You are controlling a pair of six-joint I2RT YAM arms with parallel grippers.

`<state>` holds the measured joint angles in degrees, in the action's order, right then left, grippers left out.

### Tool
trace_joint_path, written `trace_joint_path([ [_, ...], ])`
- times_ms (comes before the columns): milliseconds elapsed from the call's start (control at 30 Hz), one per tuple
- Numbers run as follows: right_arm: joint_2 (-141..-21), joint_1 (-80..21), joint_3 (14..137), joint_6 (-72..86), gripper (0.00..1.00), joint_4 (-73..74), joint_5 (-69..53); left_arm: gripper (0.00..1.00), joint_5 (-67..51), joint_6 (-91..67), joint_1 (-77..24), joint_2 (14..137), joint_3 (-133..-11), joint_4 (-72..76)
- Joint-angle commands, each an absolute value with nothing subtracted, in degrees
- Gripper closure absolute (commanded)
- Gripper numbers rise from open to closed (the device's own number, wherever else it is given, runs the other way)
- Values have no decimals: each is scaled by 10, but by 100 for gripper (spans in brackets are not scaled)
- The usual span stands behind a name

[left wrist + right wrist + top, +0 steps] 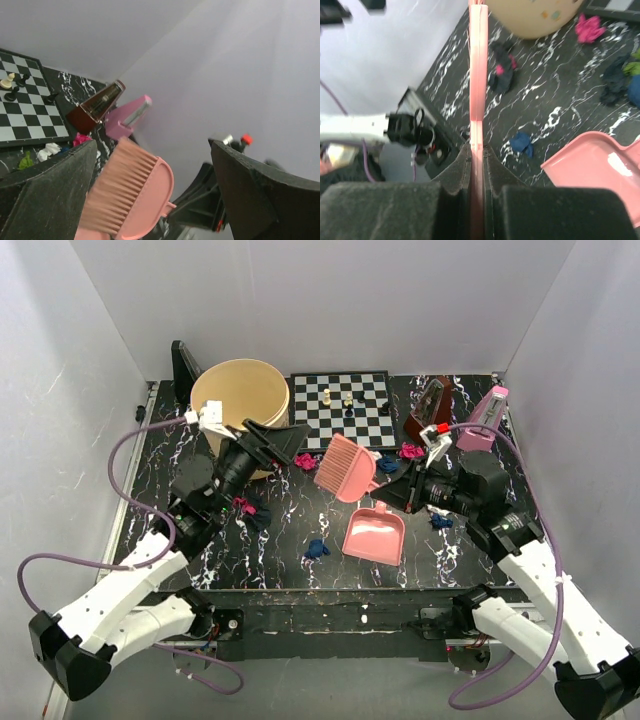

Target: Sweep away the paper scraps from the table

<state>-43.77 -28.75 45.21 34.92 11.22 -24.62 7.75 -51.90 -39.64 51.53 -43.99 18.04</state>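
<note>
We find the right gripper (477, 150) pinching the handle of the pink brush (345, 467), fingers pressed flat against both sides. The brush is held up in the air; its bristles are well clear of the table (290, 510). The left gripper (288, 443), beyond and left of the dustpan, has its fingers spread wide around nothing, close to the brush head. The paper scraps (317, 549) lie on the table around the dustpan: a blue one just left, another blue just right, and magenta ones beyond it.
</note>
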Motion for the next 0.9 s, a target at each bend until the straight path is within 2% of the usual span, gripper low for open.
trace_joint_path([
  [0, -464, -285, 517, 220, 99, 229, -406, 2, -137, -295, -389, 540, -554, -62],
  [100, -486, -287, 526, 219, 99, 228, -454, 2, -237, -237, -388, 587, -615, -113],
  [367, -533, -314, 552, 198, 99, 245, -485, 2, -385, -120, -388, 693, -707, -193],
  [433, -538, -316, 556, 195, 99, 245, -491, 5, -403, -114, -388, 733, -736, -211],
  [533, -537, -317, 557, 194, 99, 236, -489, 14, -445, -119, -388, 774, -762, -218],
  [600, -535, -317, 558, 194, 99, 234, -469, 30, -489, -124, -388, 789, -768, -212],
  [867, -513, -316, 541, 207, 99, 187, -432, 53, -532, -125, -383, 783, -754, -214],
])
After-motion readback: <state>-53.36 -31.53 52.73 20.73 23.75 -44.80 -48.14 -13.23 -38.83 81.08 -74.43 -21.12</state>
